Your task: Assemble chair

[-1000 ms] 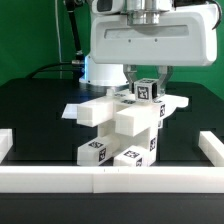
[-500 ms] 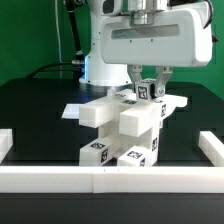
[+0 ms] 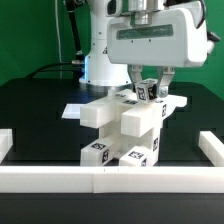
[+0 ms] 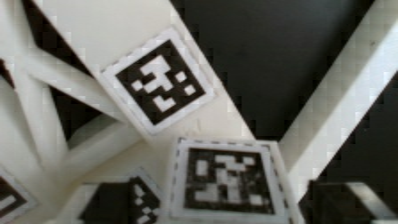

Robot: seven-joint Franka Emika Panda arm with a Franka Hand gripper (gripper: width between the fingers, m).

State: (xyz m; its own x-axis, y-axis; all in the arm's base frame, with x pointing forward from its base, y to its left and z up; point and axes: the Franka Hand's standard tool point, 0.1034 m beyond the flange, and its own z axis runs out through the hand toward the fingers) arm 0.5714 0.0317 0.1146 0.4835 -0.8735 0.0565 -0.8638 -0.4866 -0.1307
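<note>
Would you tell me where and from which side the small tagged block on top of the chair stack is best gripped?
Probably by its two flat side faces, coming straight down from above. The tagged block stands upright at the very top of the chair stack. Its sides look parallel and free of other parts, while the wider parts beneath it close off any lower approach.

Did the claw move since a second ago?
Yes. The claw turned with its fingers around the tagged block, and its body shifted toward the exterior view's right, judged against the unmoved chair.
</note>
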